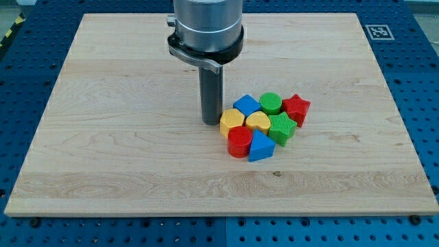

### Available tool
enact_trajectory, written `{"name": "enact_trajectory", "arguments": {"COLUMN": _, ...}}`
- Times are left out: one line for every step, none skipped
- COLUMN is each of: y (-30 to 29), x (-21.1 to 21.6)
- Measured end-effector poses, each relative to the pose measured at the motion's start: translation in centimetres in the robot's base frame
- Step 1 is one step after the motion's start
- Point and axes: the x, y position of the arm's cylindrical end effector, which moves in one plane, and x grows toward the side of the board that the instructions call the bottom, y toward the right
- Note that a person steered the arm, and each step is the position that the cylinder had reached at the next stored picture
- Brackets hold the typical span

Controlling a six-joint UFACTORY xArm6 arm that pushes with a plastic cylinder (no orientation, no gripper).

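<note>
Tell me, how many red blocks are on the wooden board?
2. The red star-shaped block sits at the cluster's right end; the red round cylinder block sits at its bottom left, beside the blue triangular block. None looks hidden.

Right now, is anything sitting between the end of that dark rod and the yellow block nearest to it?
Nothing visible. My tip rests on the wooden board just to the view's left of the yellow hexagonal block, which sits at the left edge of the cluster, with the blue cube above it.

A pale wooden board (103, 137) is laid on a blue perforated table (418, 82). Eight blocks are clustered on it around a yellow heart block (258, 121). A yellow hexagon block (232, 121) is touching its left, a blue cube (246, 105) above, a green block (282, 128) right.
</note>
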Motion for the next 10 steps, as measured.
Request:
{"name": "enact_trajectory", "arguments": {"y": 0.0, "x": 0.0}}
{"name": "enact_trajectory", "arguments": {"y": -4.1, "x": -0.8}}
{"name": "enact_trajectory", "arguments": {"y": -7.2, "x": 3.6}}
{"name": "enact_trajectory", "arguments": {"y": -6.0, "x": 9.8}}
{"name": "enact_trajectory", "arguments": {"y": -4.1, "x": 9.7}}
{"name": "enact_trajectory", "arguments": {"y": -3.7, "x": 8.8}}
{"name": "enact_trajectory", "arguments": {"y": -0.2, "x": 9.6}}
{"name": "enact_trajectory", "arguments": {"y": 2.6, "x": 8.9}}
{"name": "enact_trajectory", "arguments": {"y": 2.8, "x": 7.1}}
{"name": "enact_trajectory", "arguments": {"y": 2.8, "x": 2.6}}
